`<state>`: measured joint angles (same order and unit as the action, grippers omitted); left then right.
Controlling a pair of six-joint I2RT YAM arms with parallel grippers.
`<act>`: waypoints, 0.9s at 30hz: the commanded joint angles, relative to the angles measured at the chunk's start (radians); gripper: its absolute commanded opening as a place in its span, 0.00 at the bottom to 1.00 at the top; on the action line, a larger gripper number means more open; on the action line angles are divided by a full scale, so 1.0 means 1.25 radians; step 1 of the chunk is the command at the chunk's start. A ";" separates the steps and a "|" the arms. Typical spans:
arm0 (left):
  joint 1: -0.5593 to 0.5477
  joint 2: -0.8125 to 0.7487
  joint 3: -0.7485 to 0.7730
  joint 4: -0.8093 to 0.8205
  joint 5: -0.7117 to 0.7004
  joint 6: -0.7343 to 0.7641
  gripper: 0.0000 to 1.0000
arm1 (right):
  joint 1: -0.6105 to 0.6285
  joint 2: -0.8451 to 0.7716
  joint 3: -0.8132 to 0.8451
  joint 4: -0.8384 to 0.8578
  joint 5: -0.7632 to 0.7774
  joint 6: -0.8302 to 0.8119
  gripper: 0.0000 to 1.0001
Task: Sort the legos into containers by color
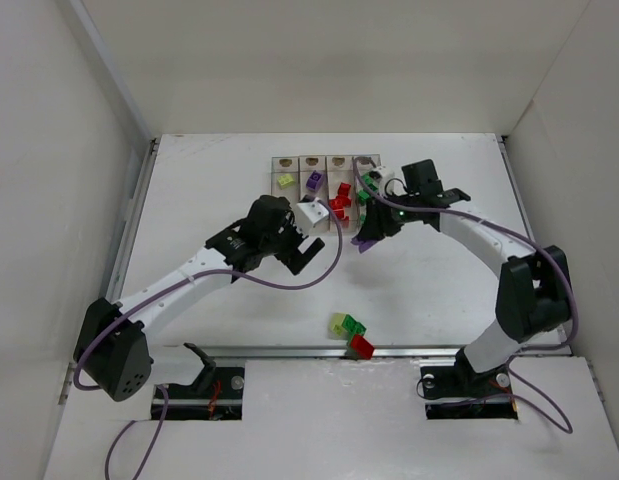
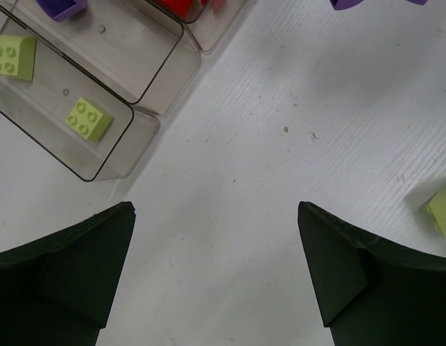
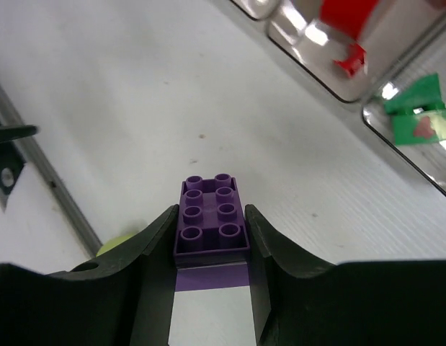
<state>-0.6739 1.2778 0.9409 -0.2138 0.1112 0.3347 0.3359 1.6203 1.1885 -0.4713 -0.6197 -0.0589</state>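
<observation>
Your right claw point(image 3: 212, 216) is clamped on a purple brick point(image 3: 212, 229), at 5 o'clock from the bins point(image 1: 314, 163) and just off their near ends. Your left claw point(image 2: 215, 209) gapes wide over the bare table point(image 1: 209, 200), gripping nothing, at 7 o'clock from the bins. Left to right, the bins hold yellow-green, purple, red and green pieces. A yellow-green brick point(image 1: 338, 323), a green brick point(image 1: 353, 326) and a red brick point(image 1: 362, 346) huddle at the table's 6 o'clock edge.
</observation>
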 commanded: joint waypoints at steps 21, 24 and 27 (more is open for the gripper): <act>0.051 -0.137 0.116 0.166 0.238 -0.054 0.87 | 0.056 -0.106 0.229 0.151 -0.022 0.304 0.00; 0.032 -0.145 0.116 0.227 0.092 -0.087 0.82 | 0.056 -0.121 0.208 0.182 0.101 0.580 0.00; 0.015 -0.145 0.108 0.269 -0.006 -0.010 0.82 | 0.091 -0.139 0.193 0.221 0.190 0.697 0.00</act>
<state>-0.6350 1.1099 1.0531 -0.0097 0.2596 0.3115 0.4080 1.4872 1.4235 -0.3195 -0.5632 0.5068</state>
